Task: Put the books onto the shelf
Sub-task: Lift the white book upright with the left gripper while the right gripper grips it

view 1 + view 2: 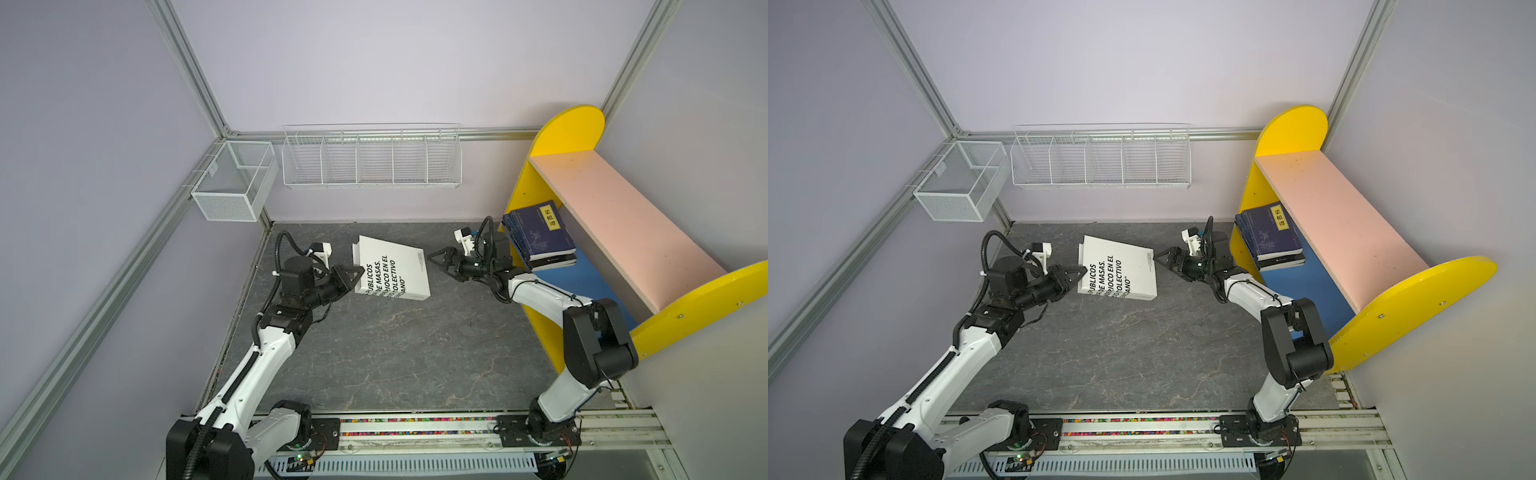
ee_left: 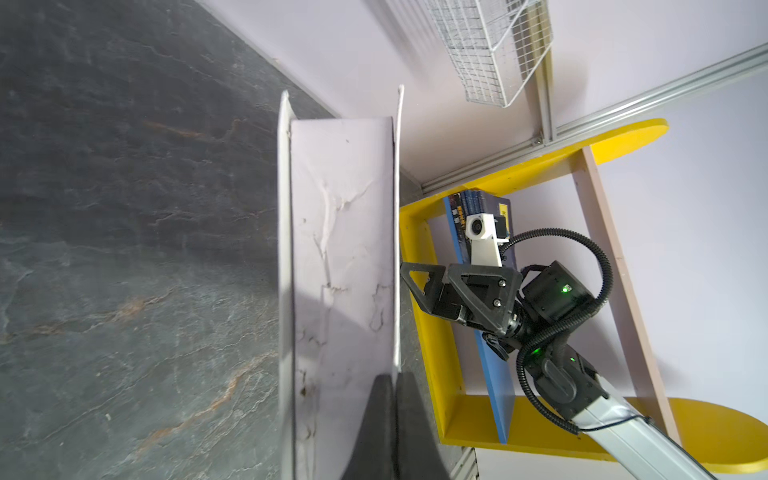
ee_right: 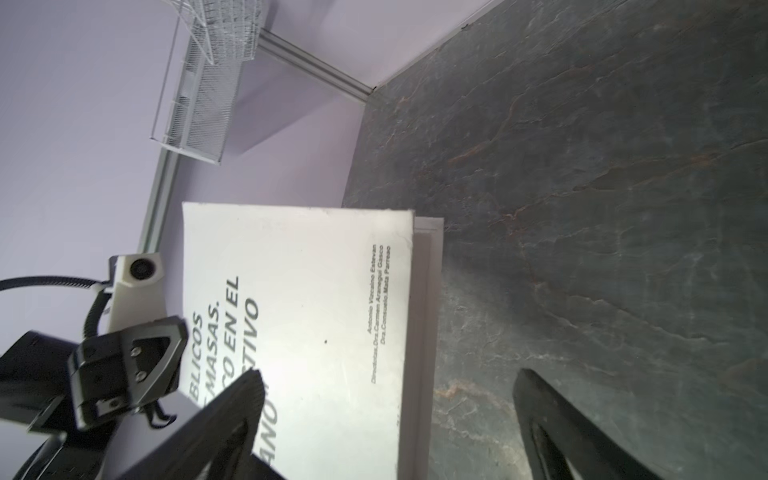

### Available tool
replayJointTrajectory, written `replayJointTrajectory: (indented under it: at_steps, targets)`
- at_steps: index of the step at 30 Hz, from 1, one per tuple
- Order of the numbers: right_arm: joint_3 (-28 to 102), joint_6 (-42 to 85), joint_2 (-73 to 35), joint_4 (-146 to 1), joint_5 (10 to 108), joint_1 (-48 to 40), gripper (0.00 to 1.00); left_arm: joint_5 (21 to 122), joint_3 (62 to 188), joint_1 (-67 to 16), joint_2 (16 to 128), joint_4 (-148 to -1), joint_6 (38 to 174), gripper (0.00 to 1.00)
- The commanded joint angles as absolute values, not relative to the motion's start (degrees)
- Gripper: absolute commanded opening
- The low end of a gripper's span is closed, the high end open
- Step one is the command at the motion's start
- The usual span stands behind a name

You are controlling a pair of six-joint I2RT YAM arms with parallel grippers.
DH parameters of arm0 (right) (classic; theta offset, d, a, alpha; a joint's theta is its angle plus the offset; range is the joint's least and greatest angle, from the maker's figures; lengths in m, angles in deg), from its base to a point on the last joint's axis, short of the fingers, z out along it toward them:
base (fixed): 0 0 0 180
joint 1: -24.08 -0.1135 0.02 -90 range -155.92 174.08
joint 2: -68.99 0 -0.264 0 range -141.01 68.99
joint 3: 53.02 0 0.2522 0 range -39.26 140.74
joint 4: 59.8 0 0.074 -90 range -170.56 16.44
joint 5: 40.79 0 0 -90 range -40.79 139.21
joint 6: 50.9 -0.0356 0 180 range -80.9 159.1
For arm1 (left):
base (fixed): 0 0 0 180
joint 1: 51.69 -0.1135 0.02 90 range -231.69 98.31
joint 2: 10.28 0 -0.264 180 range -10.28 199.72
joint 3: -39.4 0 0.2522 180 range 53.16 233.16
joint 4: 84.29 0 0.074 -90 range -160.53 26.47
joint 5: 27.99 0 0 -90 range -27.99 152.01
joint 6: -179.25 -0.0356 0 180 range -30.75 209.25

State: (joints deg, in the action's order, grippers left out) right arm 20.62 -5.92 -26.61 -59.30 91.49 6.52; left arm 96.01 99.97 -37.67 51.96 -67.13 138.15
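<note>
The thick white book with black lettering [image 1: 392, 266] sits tilted over the back of the grey marbled table [image 1: 395, 357], apart from the yellow-sided shelf [image 1: 569, 124]; the left gripper [image 1: 357, 276] pinches its cover edge; the right gripper [image 1: 435, 257] gapes empty beside the opposite corner. This looks like a handover; next, the right jaws must close on the book and carry it towards the stacked navy paperbacks [image 1: 540, 232].

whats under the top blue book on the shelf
Beneath the top book sit more navy books, with a black book lowest, all on the blue lower board. Their covers are hidden; the count cannot be told.
</note>
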Motion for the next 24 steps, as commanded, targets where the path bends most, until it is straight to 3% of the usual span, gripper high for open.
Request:
replayJointTrajectory:
  at_steps: [1, 3, 8, 17, 24]
  targets:
    - [16.2, -13.2, -23.5, -48.7, 99.1, 6.5, 0.88, 105.0, 102.9, -38.9, 53.7, -69.1, 138.0, 0.0]
    - [14.2, -15.7, -21.5, -44.5, 100.3, 6.5, 0.88, 107.3, 104.5, -39.1, 54.7, -69.6, 138.2, 0.0]
    - [13.1, -13.0, -18.0, -50.3, 98.7, 6.6, 0.9, 110.0, 106.3, -40.4, 55.9, -72.5, 141.0, 0.0]
    - [11.8, -14.1, -18.5, -49.1, 100.6, 6.5, 0.88, 114.7, 106.8, -41.1, 56.4, -82.2, 148.8, 0.0]
    - [8.7, -27.9, -21.6, -25.0, 105.1, 6.2, 0.89, 117.4, 107.0, -41.1, 57.9, -86.5, 153.4, 0.0]
